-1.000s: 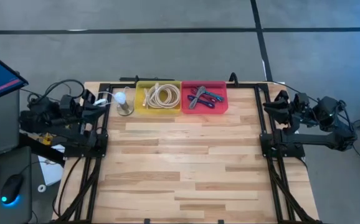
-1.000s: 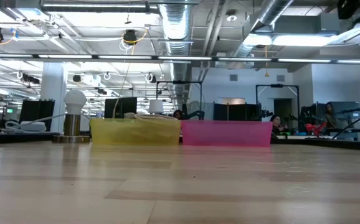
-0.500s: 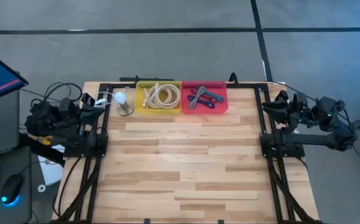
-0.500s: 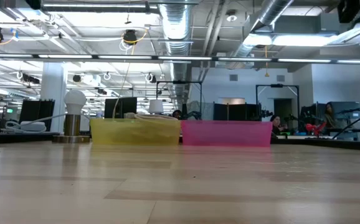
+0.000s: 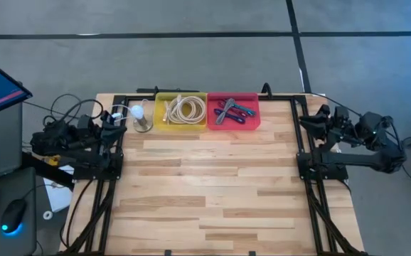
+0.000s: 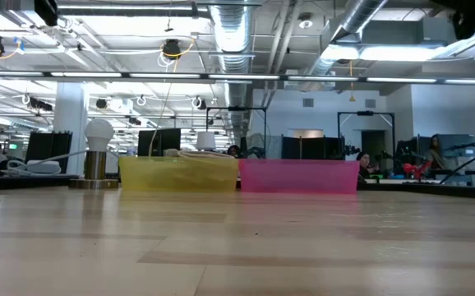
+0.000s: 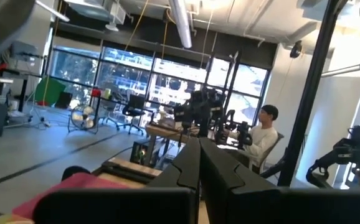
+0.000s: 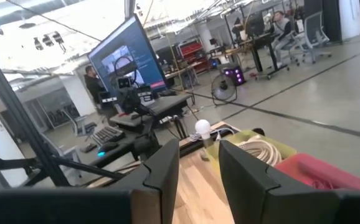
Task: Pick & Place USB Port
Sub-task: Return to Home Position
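pale wooden bench (image 5: 212,192) carries both bins at its far edge: white cable (image 5: 186,109) coiled in the yellow bin (image 5: 161,125), dark cables (image 5: 230,112) in the red bin (image 5: 256,118). sorting looks done. left arm (image 5: 74,136) and right arm (image 5: 362,139) sit folded at the sides, left jaws pressed together, right jaws parted, both empty.

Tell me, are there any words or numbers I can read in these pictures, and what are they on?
None can be read.
Monitor beside the table: its screen is lit, but too blurred to read.
Yellow bin, red bin: no labels show.
Left gripper, right gripper, parked at the table's sides: no markings show.
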Controlling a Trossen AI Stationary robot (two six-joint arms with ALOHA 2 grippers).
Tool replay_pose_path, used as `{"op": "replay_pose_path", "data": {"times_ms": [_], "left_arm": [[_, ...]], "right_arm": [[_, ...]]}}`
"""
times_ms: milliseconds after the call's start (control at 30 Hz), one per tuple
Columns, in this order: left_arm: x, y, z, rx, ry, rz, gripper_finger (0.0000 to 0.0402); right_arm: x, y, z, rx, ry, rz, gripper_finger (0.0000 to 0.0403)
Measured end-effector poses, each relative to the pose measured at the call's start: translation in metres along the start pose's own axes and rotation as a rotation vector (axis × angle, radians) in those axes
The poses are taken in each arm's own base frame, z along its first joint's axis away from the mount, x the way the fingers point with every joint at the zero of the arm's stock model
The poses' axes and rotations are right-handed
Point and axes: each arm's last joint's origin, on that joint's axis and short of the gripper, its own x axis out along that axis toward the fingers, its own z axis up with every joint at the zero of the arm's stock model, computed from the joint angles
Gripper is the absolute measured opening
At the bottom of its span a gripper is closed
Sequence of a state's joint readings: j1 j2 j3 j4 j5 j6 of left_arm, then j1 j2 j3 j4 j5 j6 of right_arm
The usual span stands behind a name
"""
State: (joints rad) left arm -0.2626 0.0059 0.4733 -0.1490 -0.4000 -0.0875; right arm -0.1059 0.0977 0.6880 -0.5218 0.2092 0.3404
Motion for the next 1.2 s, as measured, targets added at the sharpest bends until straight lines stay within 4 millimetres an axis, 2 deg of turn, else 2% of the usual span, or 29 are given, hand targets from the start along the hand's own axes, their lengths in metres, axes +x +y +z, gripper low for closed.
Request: {"op": "replay_pose_path", "data": {"times_ms": [200,800,900,1200], "left_arm": [[0.0,0.0,0.002,-0.007,-0.015,-0.005,0.0006],[0.0,0.0,0.0,0.05,-0.012,-0.001,0.0006],[0.003,0.0,-0.01,0.065,0.017,0.016,0.0006],[0.011,0.002,-0.049,0.122,0.087,0.087,0.0006]], "right_arm": [[-0.02,-0.005,-0.002,0.02,-0.036,0.011,0.0107],[-0.018,-0.01,-0.014,-0.011,0.051,-0.054,0.0107],[-0.013,-0.01,-0.018,-0.014,0.046,-0.053,0.0107],[0.019,-0.018,-0.058,-0.035,0.072,-0.064,0.0107]]}}
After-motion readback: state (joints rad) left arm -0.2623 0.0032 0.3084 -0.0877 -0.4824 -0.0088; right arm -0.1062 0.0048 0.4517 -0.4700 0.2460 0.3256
